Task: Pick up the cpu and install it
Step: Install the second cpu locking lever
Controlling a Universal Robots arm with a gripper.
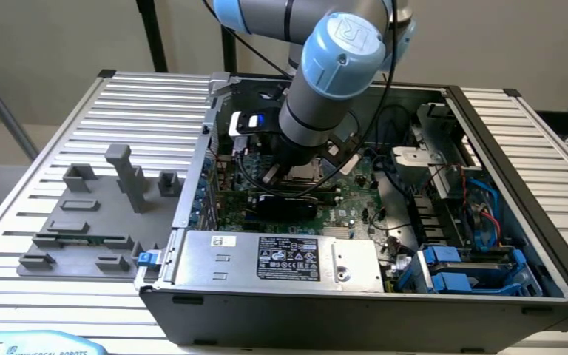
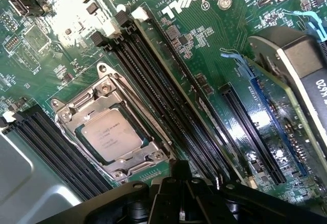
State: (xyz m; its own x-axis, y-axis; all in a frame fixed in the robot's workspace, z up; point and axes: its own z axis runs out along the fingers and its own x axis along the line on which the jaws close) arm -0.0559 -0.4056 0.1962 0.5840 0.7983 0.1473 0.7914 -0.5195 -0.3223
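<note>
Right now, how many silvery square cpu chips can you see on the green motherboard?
1: the silvery square cpu chip sits in its metal socket frame, between black memory slots.

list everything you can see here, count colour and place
cpu: 1, silvery, seated in the socket on the motherboard
motherboard: 1, green, floor of the case
memory slots: several, black, beside the socket
case: 1, dark grey, open, on the table
power supply: 1, silver, near edge of the case
tray blocks: several, grey, on the table at the exterior view's left
table: 1, white slats
arm: 1, blue-grey, reaching down into the case
gripper: 1, black, shut, over the motherboard by the cpu
</note>
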